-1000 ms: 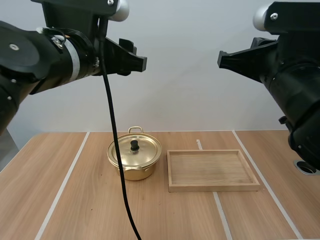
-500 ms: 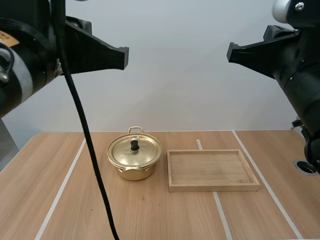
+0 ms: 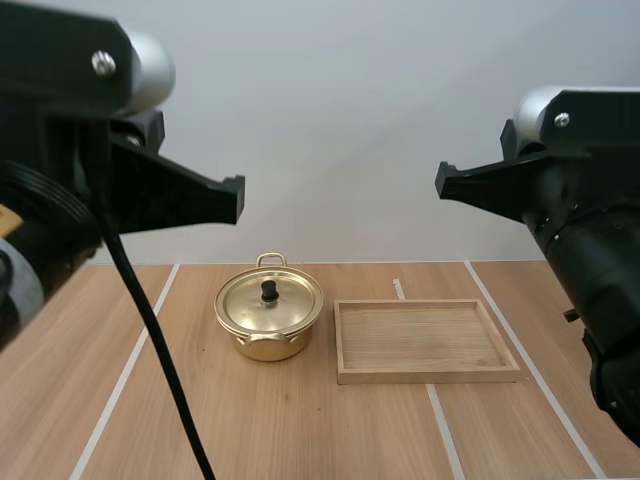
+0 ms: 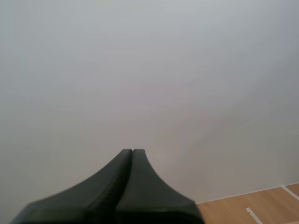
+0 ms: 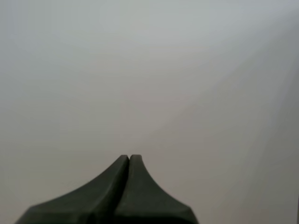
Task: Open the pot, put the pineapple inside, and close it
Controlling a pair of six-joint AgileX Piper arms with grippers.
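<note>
Golden pot (image 3: 264, 346), lid (image 3: 286, 308) on, just beside wooden tray (image 3: 427, 375).

Right gripper (image 5: 129, 157): closed, nothing held.
The fingers (image 5: 110, 189) are pressed together as one dark wedge; a plain pale surface is seen beyond the gripper.

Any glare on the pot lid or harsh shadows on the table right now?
High view: soft, even light; the lid shows only mild sheen, the pot a faint shadow. Left wrist view: left gripper a dark shape, no glare; right wrist view: right gripper likewise.
</note>
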